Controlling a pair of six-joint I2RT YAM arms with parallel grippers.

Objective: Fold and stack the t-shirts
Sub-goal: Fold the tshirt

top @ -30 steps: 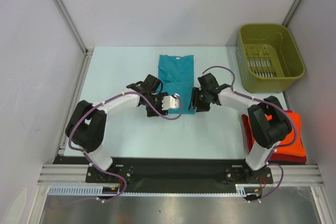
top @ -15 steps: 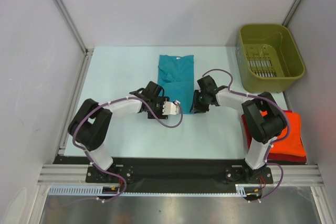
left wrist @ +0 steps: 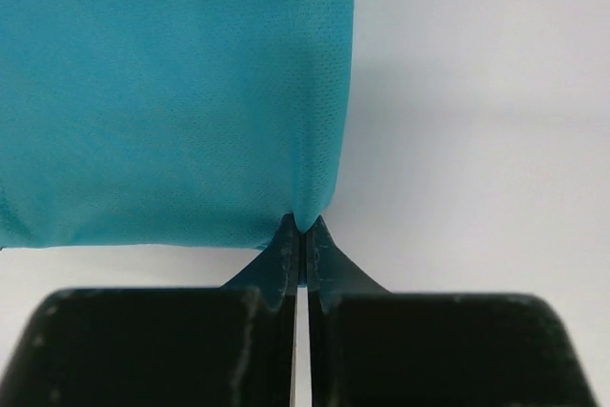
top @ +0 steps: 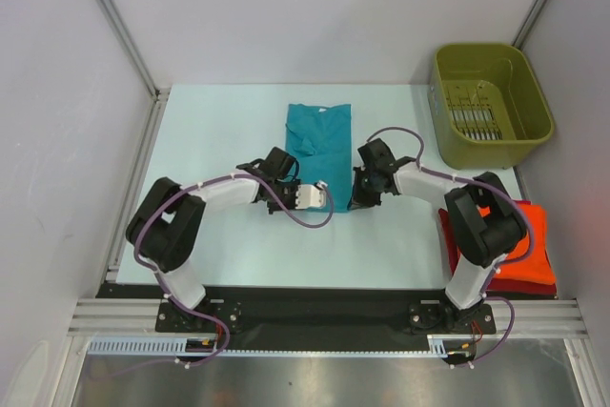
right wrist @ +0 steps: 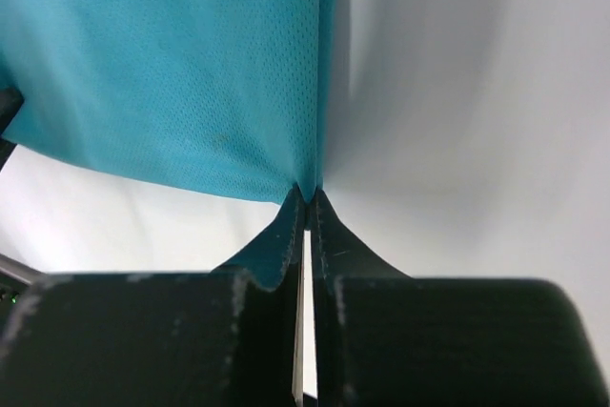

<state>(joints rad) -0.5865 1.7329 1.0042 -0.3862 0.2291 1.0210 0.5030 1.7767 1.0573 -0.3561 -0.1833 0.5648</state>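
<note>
The teal t-shirt (top: 324,135) lies folded into a long strip at the middle of the table, with a small wrinkle on its left half. My left gripper (top: 322,199) is shut on one near corner of the teal cloth (left wrist: 172,92), a pinch of which sits between the tips of the left gripper (left wrist: 301,226). My right gripper (top: 355,199) is shut on the other near corner of the cloth (right wrist: 191,73), which is nipped in the tips of the right gripper (right wrist: 310,193). A folded orange-red t-shirt (top: 532,235) lies on a dark red one (top: 510,280) at the near right, partly behind the right arm.
An olive-green bin (top: 491,145) with metal pieces inside stands at the back right. Grey panels wall in the table at the left, back and right. A black rail (top: 305,307) with the arm bases runs along the near edge.
Both grippers have gone from open to shut on the shirt's near corners. The left one moved down onto the near hem, and a wrinkle has appeared in the cloth.
</note>
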